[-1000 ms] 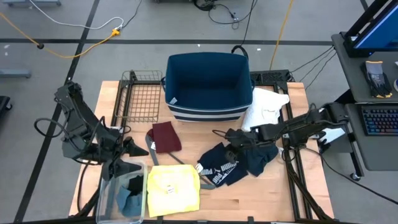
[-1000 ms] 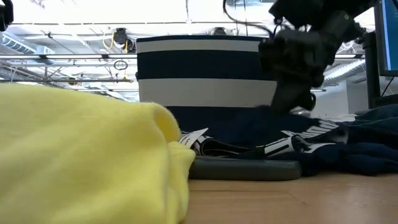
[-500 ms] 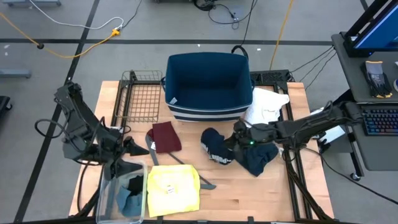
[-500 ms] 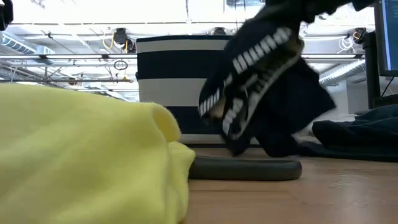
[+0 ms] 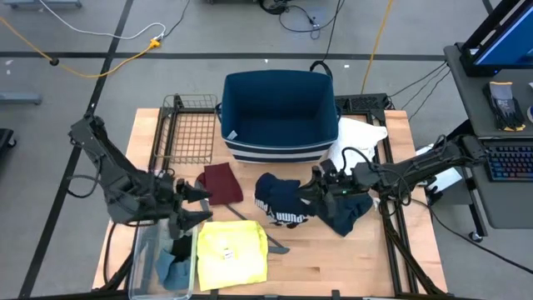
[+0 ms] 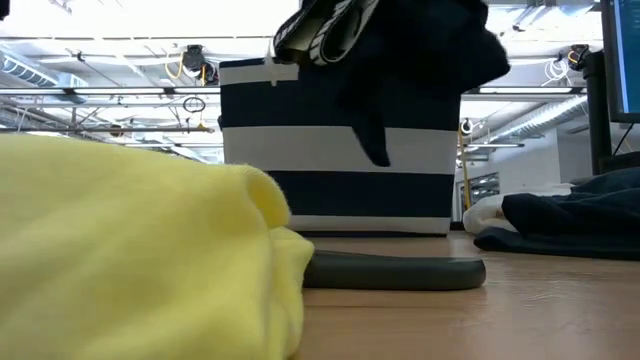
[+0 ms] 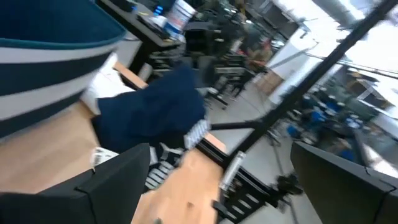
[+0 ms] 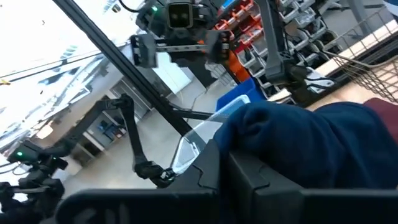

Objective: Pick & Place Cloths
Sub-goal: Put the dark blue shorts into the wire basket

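Observation:
My right gripper (image 5: 310, 193) is shut on the navy white-lettered fabric (image 5: 279, 205), which hangs in a bunch high in the low view (image 6: 400, 50), in front of the striped bin. My left gripper (image 5: 200, 207) is open above the table, between the maroon piece (image 5: 222, 183) and the yellow T-shirt (image 5: 231, 254), touching neither. The white shirt (image 5: 354, 146) lies at the bin's right side. Another navy garment (image 5: 346, 214) lies flat below the right arm. Black and grey-blue pieces (image 5: 173, 260) sit in a clear tub. My right gripper pinches a bunched part of the navy white-lettered fabric (image 8: 264, 134) between its two fingers, reaching in roughly level from the table's right side. The fabric is lifted clear of the table, and its lowest tip (image 6: 378, 155) dangles below the hold.
A navy bin with white stripes (image 5: 279, 112) stands at the far middle, with a wire rack (image 5: 187, 129) to its left. The clear tub (image 5: 150, 267) sits at the near left corner. A thin grey hanger (image 5: 275, 246) lies beside the yellow T-shirt.
My right gripper has raised the navy white-lettered fabric from lying spread on the table to hanging clear, bunched, and has carried it a little toward the table's left. My left arm has swung toward the right, bringing its gripper near the maroon piece and the yellow T-shirt.

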